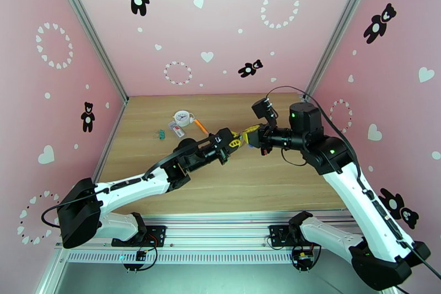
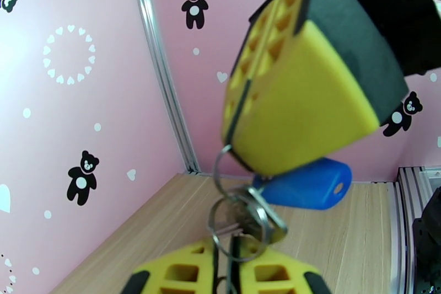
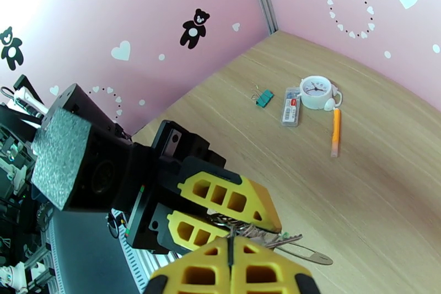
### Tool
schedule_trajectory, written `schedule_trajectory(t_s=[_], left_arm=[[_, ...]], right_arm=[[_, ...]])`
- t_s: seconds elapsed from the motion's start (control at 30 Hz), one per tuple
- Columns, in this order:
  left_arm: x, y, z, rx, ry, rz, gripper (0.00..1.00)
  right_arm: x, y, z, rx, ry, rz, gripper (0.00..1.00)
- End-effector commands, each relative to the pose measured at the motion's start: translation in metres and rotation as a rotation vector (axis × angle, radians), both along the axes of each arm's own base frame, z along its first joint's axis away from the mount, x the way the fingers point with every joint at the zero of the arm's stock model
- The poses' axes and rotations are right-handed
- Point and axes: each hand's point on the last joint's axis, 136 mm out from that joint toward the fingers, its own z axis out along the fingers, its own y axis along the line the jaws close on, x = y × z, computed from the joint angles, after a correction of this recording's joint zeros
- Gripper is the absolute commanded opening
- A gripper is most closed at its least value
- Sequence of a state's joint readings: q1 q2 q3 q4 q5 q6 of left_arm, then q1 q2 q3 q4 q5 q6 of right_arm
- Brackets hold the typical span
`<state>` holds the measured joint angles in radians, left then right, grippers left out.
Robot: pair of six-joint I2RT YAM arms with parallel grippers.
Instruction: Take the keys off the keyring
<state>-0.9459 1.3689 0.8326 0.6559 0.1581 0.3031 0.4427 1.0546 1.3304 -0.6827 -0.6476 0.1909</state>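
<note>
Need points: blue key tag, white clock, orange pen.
blue key tag [image 2: 306, 186], left wrist view, middle of the plastic body.
white clock [image 3: 315, 89], right wrist view, centre of the dial.
orange pen [image 3: 335, 128], right wrist view, middle of the barrel.

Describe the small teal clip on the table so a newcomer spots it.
On the light wooden table, a cluster of small items lies at far left, near the pink back wall. The small teal binder clip is leftmost, beside the clear case with a red-and-white label and the round white clock. It alone is teal, with thin wire handles.
</note>
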Motion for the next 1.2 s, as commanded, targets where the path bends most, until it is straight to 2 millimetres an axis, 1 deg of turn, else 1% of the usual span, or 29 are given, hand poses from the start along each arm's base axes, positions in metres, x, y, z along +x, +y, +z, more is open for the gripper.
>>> schedule_trajectory(t_s=[0.0,0.1,0.17,0.27,0.37,0.43,0.53,0.73,0.87,0.93,1.07,1.17], left_arm=[[-0.012,0.003,0.020,-0.043,-0.079,-0.042,0.00],[-0.007,0.004,0.013,-0.022,-0.064,-0.015,0.01],[-0.002,0.003,0.009,-0.016,-0.028,-0.002,0.04],[0.001,-0.001,0.004,-0.009,0.033,-0.006,0.16],[0.008,0.000,0.000,-0.009,0.095,0.024,0.26],[0.011,0.000,-0.004,0.006,0.141,0.039,0.30],[0.007,-0.002,-0.002,0.013,0.192,0.014,0.37],[-0.010,-0.002,0.001,0.008,0.267,-0.067,0.44],[-0.009,0.000,0.003,0.017,0.306,-0.053,0.46],[-0.005,0.003,0.004,0.012,0.315,-0.026,0.46],[-0.007,0.004,0.009,-0.006,0.315,-0.032,0.50],[-0.005,0.005,0.013,-0.009,0.311,-0.018,0.50]], right_arm=[[-0.004,-0.001,0.012,0.047,-0.004,0.017,0.00],[-0.006,-0.003,0.015,0.029,-0.009,0.019,0.00],[-0.008,-0.002,0.018,0.034,-0.011,0.037,0.00],[-0.011,0.000,0.019,0.044,-0.007,0.058,0.00],[-0.014,0.001,0.019,0.052,-0.009,0.072,0.00],[-0.016,0.002,0.018,0.053,-0.003,0.078,0.00],[-0.015,0.002,0.014,0.042,0.003,0.072,0.00],[-0.012,0.001,0.007,0.025,0.012,0.063,0.00],[-0.012,0.003,0.005,0.023,0.019,0.065,0.00],[-0.011,0.003,0.005,0.025,0.018,0.065,0.00],[-0.009,0.004,0.001,0.021,0.027,0.063,0.00],[-0.009,0.004,0.000,0.020,0.029,0.062,0.00]])
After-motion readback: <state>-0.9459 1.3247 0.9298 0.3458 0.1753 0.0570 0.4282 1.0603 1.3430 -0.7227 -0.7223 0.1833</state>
